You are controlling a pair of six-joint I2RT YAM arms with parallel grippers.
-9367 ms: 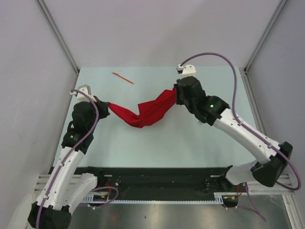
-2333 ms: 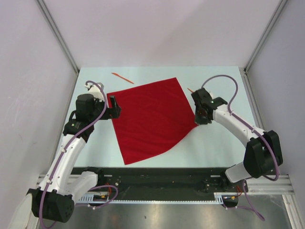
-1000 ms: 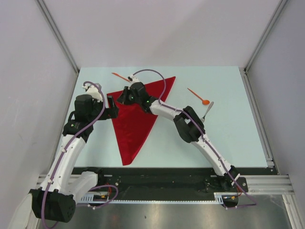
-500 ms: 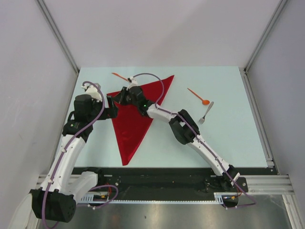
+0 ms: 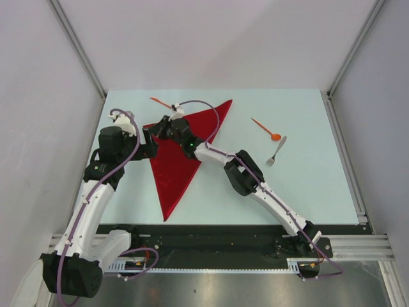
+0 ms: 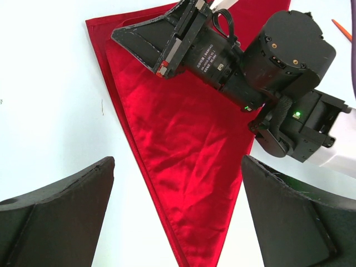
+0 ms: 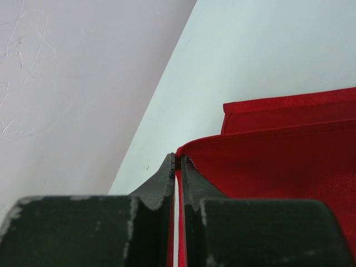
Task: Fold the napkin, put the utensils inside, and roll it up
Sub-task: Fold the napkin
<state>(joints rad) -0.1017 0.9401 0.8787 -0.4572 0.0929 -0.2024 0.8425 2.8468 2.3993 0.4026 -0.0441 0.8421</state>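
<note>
right hand (image 7: 178,162) clenched on red napkin (image 6: 183,144) corner, left hand (image 6: 178,214) released wide, motor label (image 6: 208,53) unreadable

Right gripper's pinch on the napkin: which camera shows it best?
Right wrist: the right gripper is shut on the napkin edge, close up. Top external shows only the wrist above the folded corner; left wrist shows the fingers side-on, contact unclear.

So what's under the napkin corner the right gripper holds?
Under the napkin corner shows only its lower layer, then table. The knife, spoon, fork lie outside. Beneath the flat cloth is hidden.
</note>
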